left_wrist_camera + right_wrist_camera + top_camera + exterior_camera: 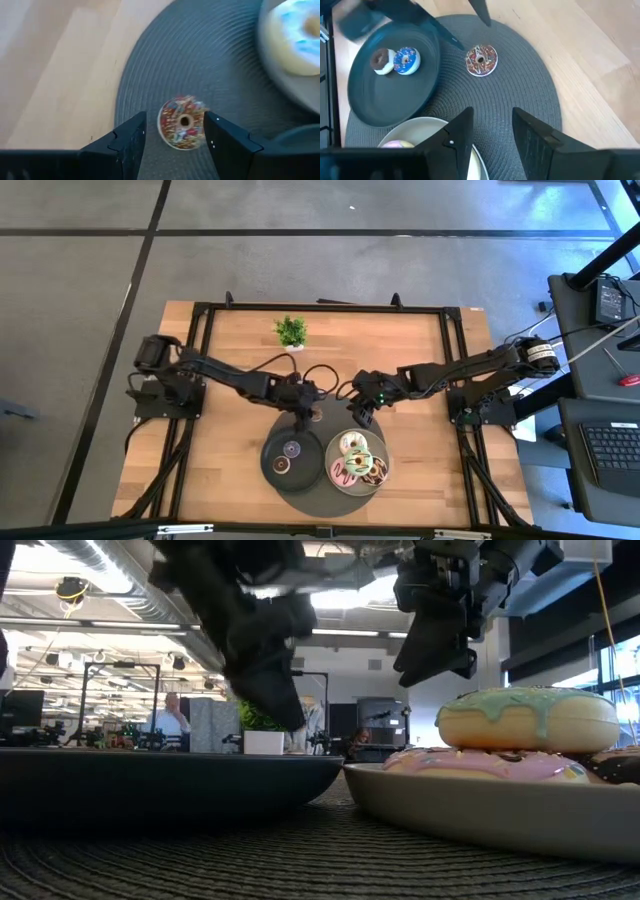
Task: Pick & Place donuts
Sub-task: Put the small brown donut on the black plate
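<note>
The left gripper (pixel 174 142) hangs open just above a small sprinkled donut (pixel 182 121), which lies flat on the mat (pixel 200 65) between the two fingers (pixel 127 145) without touching either. In the right wrist view the same sprinkled donut (pixel 480 60) sits on bare mat just beside the rim of the dark plate (pixel 385 100), with the left arm's fingertips reaching down next to it. From above, the left gripper (pixel 308 412) is at the far edge of the mat (pixel 300 498), behind the dark plate (pixel 272 455).

The right gripper (pixel 490 132) is open too and holds nothing; it hovers over the mat near the pale plate (pixel 415 127). In the high view the right gripper (pixel 362 416) is just behind that pale plate (pixel 385 475), close to the left one.

On the dark plate lie two tiny donuts touching each other: a blue one (pixel 406 60) and a brown one (pixel 381 61). The pale plate carries the larger donuts in a heap; a green iced donut (pixel 528 718) rests on a pink one (pixel 485 764), and a chocolate one (pixel 615 765) shows at the edge. The two plates stand side by side on the mat, which lies on the wooden table (pixel 225 360).

A potted plant (pixel 291 332) stands well apart at the table's far side. In the room behind, a person (pixel 170 720) is by the desks.
</note>
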